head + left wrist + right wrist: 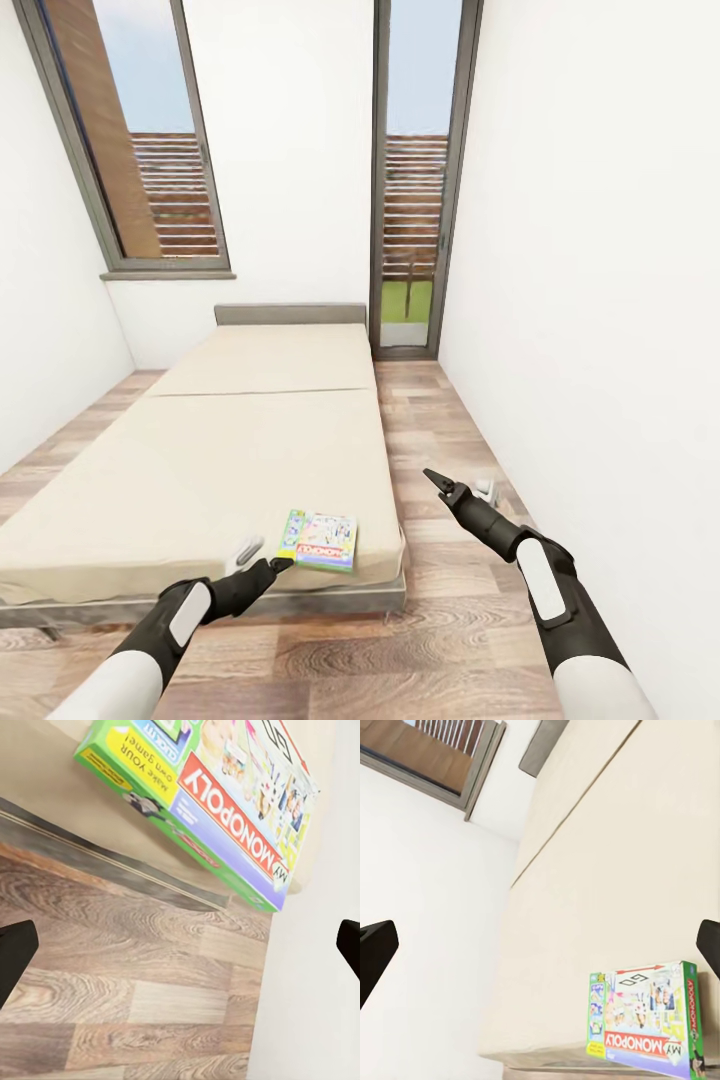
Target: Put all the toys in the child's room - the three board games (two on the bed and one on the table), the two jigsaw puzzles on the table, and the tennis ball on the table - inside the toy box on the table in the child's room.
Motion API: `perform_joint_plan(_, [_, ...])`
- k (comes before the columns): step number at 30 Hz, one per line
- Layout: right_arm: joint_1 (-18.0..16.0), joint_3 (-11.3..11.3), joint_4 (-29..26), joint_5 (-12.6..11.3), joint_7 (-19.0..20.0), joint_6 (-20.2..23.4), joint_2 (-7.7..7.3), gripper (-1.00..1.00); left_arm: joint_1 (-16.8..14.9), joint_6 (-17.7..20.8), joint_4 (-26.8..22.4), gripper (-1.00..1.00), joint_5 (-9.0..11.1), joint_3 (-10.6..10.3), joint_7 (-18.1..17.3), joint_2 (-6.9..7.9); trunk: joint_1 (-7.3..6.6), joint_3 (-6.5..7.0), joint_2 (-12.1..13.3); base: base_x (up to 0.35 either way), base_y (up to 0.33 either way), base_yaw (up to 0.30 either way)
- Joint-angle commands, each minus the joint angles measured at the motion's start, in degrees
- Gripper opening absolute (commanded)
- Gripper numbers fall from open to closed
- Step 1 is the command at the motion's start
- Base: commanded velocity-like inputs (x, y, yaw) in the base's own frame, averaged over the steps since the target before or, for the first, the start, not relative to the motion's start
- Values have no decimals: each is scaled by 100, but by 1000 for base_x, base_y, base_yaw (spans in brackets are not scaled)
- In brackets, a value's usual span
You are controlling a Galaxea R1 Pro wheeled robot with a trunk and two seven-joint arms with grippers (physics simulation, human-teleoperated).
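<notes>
Your left gripper (262, 556) hangs with jaws apart just short of the My Monopoly box (320, 541), which lies flat at the bed's (200, 450) near corner. Your right gripper (462, 486) is spread too, over the wood floor (440, 640).

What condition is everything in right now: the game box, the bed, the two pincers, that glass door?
Board game: closed, flat on the bed's near corner, untouched.
Bed: bare mattress.
Left pincer: open, empty, beside the game.
Right pincer: open, empty, over the floor.
Glass door: looks shut.

Beige bed (220, 440); board game (320, 540) flat at near corner.
</notes>
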Motion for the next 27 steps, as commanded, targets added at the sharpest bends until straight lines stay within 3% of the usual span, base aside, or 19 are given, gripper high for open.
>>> perform_joint_plan(1, [-6, -22, -2, -22, 9, 49, 6, 100, -4, 51, -6, 100, 23, 32, -12, -5, 22, -24, -44, 0, 0, 0])
perform_joint_plan(14, [-7, -23, 53, -11, 1, 7, 6, 100, -7, 87, -55, 100, 32, 27, -619, -3, 308, -257, -566, 0, 0, 0])
perform_joint_plan(27, [-7, -14, 86, -5, 28, 1, 10, 100, -8, 86, -62, 100, 37, 46, -727, 85, 593, -491, -1087, 0, 0, 0])
